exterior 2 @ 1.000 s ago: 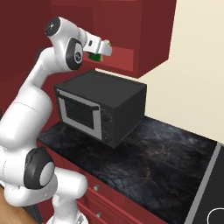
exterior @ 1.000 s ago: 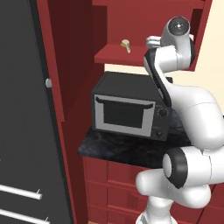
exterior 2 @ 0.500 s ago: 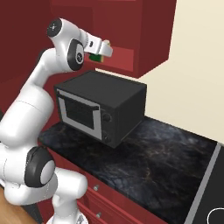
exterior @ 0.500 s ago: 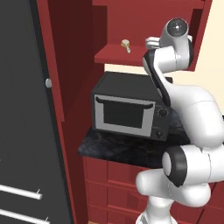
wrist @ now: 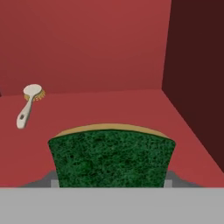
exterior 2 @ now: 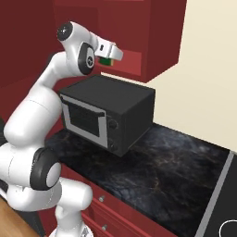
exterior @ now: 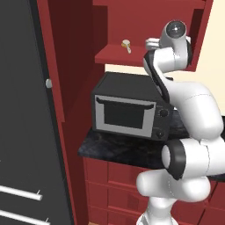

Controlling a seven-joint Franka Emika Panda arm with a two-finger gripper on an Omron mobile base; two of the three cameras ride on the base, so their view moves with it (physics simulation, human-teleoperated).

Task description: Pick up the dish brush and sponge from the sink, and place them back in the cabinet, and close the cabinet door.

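Holding the sponge (wrist: 111, 157) clenched in the jaws just above the front of the cabinet (exterior: 151, 26) shelf, the dish brush (wrist: 28, 105) already lying well to its side: released this near the lip, it may tumble off.

sponge (wrist: 111, 156): lower part cut by the hand view's bottom band, fingertips behind it hidden | sponge in right base view: mostly masked by the gripper (exterior 2: 107, 59), probably clamped | cabinet door (exterior: 53, 61): top cut off, upper left
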